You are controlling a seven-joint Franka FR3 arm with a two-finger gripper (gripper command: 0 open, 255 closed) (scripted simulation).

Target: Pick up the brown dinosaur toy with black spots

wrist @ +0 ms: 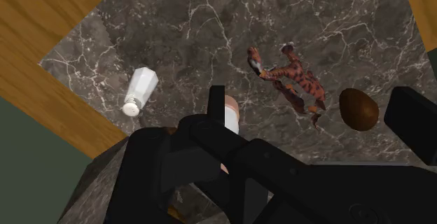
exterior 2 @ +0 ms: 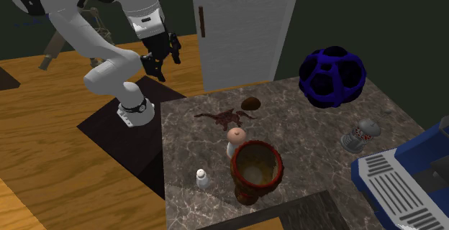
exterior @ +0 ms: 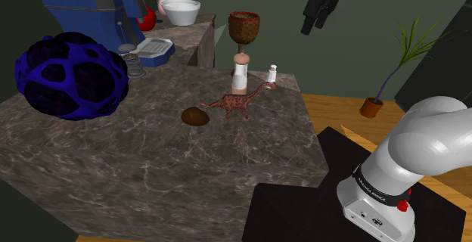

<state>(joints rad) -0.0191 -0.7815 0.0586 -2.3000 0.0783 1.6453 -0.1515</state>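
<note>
One dinosaur toy (exterior: 240, 103), one brown egg (exterior: 195, 116), one white shaker (exterior: 271, 73)

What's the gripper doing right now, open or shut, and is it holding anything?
Gripper: open, holding nothing, up in the air; the dinosaur toy lies untouched on the table.

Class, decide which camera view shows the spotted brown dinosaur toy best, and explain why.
The wrist view: the dinosaur toy is seen unobstructed from above, its dark spots plain. The shoulder view shows the dinosaur toy in side profile, with long neck and tail. In the second exterior view the dinosaur toy looks small, its spots hard to tell.
</note>
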